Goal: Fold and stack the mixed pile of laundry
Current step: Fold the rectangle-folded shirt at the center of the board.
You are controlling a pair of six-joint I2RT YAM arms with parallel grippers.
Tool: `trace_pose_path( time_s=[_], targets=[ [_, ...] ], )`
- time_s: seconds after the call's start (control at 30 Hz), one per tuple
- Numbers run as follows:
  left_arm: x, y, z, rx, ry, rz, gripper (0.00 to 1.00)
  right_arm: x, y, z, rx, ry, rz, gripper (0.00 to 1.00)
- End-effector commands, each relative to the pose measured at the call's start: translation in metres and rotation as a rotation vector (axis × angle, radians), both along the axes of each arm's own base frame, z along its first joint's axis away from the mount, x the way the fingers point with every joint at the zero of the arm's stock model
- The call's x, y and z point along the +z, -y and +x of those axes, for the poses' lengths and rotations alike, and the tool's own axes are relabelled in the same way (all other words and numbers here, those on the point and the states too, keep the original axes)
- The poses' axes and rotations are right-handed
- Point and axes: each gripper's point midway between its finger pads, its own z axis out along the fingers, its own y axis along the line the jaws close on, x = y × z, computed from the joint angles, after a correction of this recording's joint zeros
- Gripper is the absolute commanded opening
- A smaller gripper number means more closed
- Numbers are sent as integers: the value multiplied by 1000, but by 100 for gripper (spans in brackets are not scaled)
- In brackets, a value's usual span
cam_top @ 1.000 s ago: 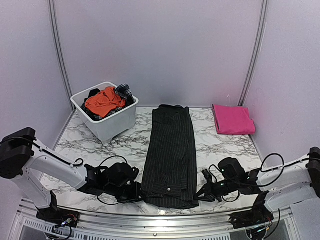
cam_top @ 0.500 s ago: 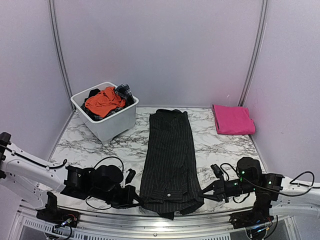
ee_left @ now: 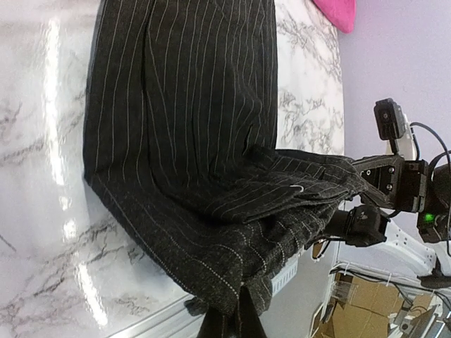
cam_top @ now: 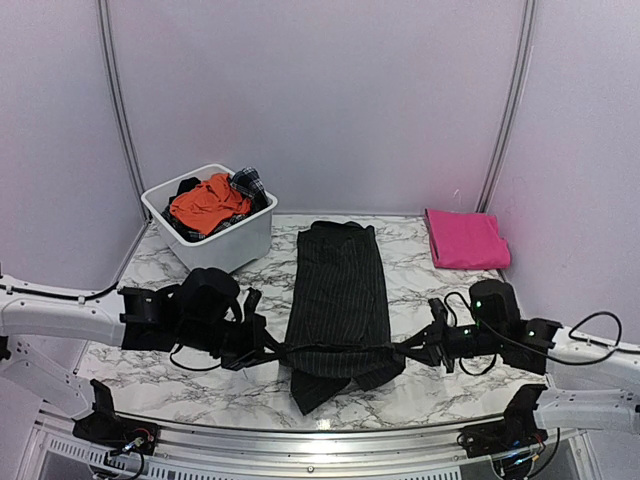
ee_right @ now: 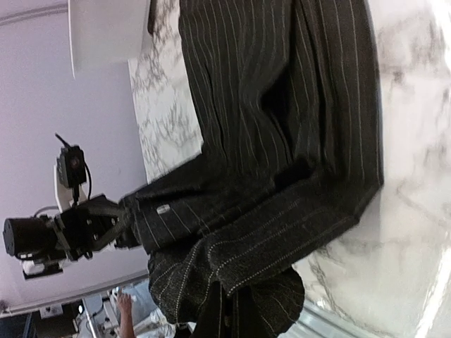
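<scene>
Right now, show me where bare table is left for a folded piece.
Bare marble lies between the pinstriped shirt and pink cloth, and between shirt and white tub. Crowded: the near middle, where left gripper and right gripper hold its near end.

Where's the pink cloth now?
In the top view, the folded pink cloth lies in the far right corner of the marble table, right of the pinstriped garment.

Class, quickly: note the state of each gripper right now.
Left gripper: shut on the shirt.
Right gripper: shut on the shirt.
</scene>
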Motion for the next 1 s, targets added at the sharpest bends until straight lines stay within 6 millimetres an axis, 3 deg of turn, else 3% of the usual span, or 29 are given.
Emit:
trace_pose_path(
  time_s=[0.0,0.13,0.37,0.6,0.8,0.97],
  targets=[
    [6,9,33,-25,-11,15,0,43,-10,55,6,144,56,0],
    [9,17,80,0,-28,1,0,49,-3,106,-12,173,22,0],
    [10,31,163,38,-38,-28,0,30,7,187,-24,142,-4,0],
    [-12,43,227,72,-65,-43,0,24,9,267,-13,187,36,0],
    [-49,51,266,98,-78,-17,0,-9,1,303,14,165,33,0],
    [-91,58,279,102,-114,18,0,-60,4,309,30,109,-18,0]
  ],
)
